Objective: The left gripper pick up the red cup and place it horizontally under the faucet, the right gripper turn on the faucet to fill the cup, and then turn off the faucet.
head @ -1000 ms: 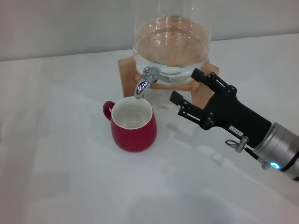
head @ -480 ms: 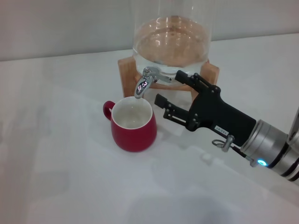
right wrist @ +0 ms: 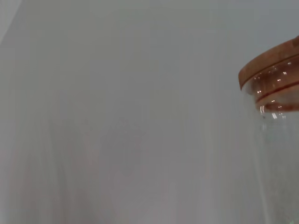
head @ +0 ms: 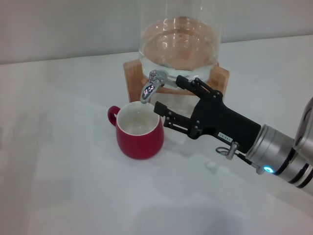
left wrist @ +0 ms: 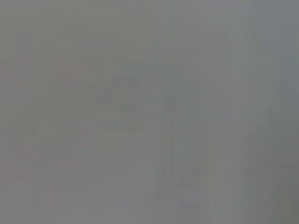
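A squat, round-bellied, glossy red cup [head: 140, 131] with a cream-white inside is seen upright on the white surface [head: 63, 186] in the head view. Its small loop handle is turned to the left side, and its open mouth is placed directly below the spout of the small shiny chrome faucet [head: 150, 87]. No liquid can be made out in the cup. The faucet is fixed to the front of a tall clear glass dispenser [head: 178, 41], which is carried by a light wooden stand [head: 133, 78] behind the cup.

To the right of the faucet, the black jointed right pincer [head: 169, 94] is held out from a silver cylindrical wrist with a blue light. Its two fingers are spread apart and nothing is gripped between them. The upper finger is reached to just beside the back of the faucet, at the dispenser's base; whether it is touched cannot be told. The lower finger is held close to the cup's rim on its right side.

The left pincer is not seen in any view. In the right wrist view, only a part of the glass dispenser with its wooden lid [right wrist: 273, 63] is shown.
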Controlling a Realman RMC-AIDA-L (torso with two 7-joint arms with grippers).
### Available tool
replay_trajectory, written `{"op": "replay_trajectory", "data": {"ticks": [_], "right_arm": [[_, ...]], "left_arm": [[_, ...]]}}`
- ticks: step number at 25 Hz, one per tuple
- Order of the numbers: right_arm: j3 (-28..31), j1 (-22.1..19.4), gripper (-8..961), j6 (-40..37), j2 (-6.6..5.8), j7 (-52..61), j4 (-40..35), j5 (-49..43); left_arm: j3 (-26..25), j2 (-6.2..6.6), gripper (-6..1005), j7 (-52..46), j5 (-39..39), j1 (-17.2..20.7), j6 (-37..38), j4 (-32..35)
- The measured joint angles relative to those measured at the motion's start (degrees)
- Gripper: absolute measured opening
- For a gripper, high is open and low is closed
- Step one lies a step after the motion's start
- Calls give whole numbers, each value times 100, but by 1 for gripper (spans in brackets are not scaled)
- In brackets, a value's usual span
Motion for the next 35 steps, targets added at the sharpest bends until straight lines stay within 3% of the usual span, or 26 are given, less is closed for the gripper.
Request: {"op": "replay_trajectory", "data": {"ticks": [35], "right_arm": [[-19,9,870,107,-14,136,-275,-235]], "left_arm": [[0,0,515,10,0,-6,15,0]]}}
